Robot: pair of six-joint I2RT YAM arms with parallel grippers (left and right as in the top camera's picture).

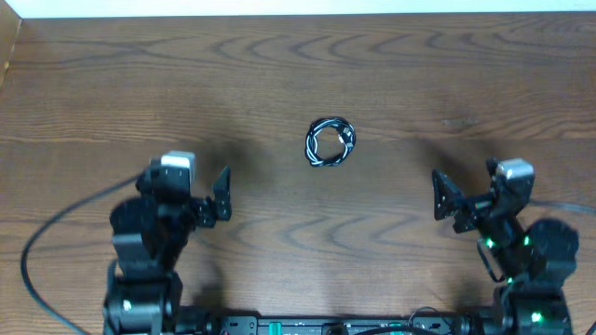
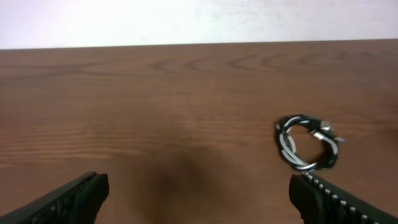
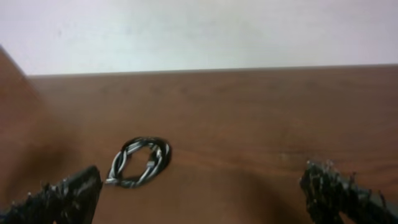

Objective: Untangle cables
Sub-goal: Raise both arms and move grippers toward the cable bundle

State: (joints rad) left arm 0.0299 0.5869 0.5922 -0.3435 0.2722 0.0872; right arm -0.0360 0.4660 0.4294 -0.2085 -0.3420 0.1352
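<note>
The cables (image 1: 330, 143) lie on the wooden table as one small coil, a black cord and a white cord wound together in a palm-sized ring. My left gripper (image 1: 222, 196) stands open, below and to the left of the coil and well apart from it. My right gripper (image 1: 440, 195) is open too, below and to the right of the coil. In the left wrist view the cables (image 2: 287, 147) sit ahead and right of the left gripper (image 2: 199, 185). From the right wrist, the cables (image 3: 163, 155) lie ahead and left of the right gripper (image 3: 200, 179). Nothing is between either pair of fingers.
The table (image 1: 447, 65) runs to a far edge against a pale wall (image 2: 186, 22). A thick black arm wire (image 1: 37, 244) loops over the front left of the table. Both arm bases stand at the near edge.
</note>
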